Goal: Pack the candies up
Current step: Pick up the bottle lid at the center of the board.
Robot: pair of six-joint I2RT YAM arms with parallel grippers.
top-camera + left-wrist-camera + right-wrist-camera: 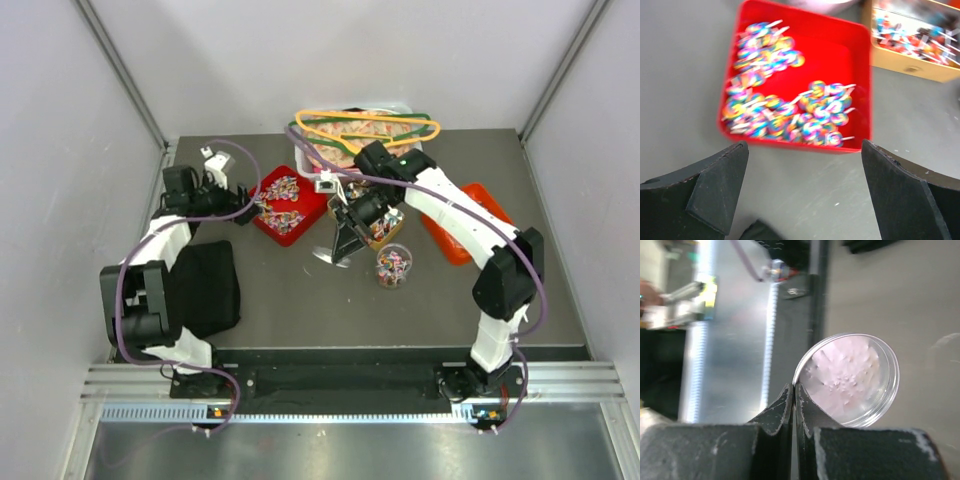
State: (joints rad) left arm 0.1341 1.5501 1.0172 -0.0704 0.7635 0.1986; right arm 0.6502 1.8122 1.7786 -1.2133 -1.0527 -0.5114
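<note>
the right pincer [793, 394] is clamped shut on the rim of a clear round lid [852, 380]. the lid sticks out past its tips, tilted rather than flat. a small jar [394, 282] filled with candies [394, 262] stands on the counter [300, 310] near this pincer, lower and off to its side, not under the lid. more of them lie in a red tray [860, 55] just ahead of the left pincer [804, 160], which gapes wide with nothing between its fingers.

the step in hand looks like capping the jar. to do it well, level the lid first, carry it sideways until it sits square above the jar mouth, then come straight down. a thin rim grip probably lets the lid swing, so move slowly. sweets standing above the mouth could stop it seating. let go only once it rests flat.
</note>
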